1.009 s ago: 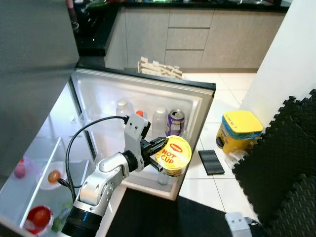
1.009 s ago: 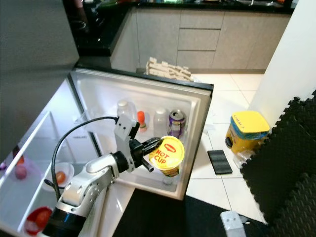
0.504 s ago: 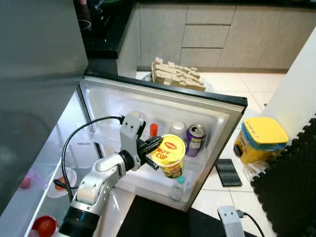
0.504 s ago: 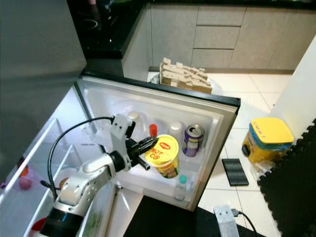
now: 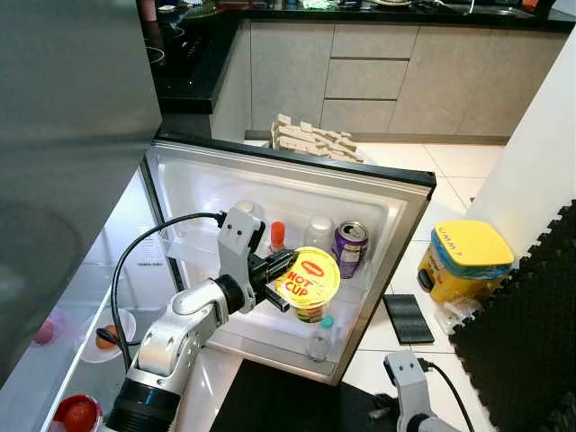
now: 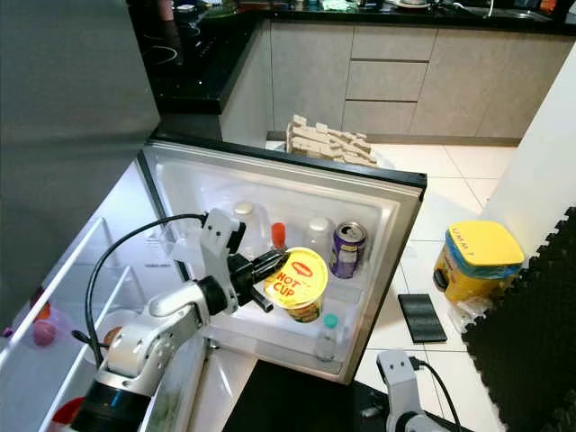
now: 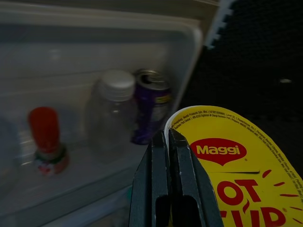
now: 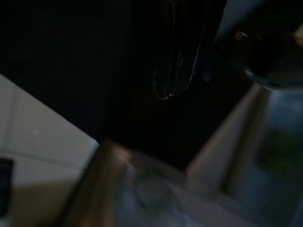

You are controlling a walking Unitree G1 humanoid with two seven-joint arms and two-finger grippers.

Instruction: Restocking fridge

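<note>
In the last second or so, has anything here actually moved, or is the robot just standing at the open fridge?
Mostly the camera shifted as the robot moved, so the whole scene slid. The left gripper stays clamped on the rim of the yellow noodle cup, still held over the fridge door shelf. The purple can, the red-capped bottle and the clear bottle stand as before.

The lower body of the noodle cup (image 5: 309,280) is partly hidden beneath its lid, and the right arm (image 6: 397,386) is cut off by the near edge.
</note>
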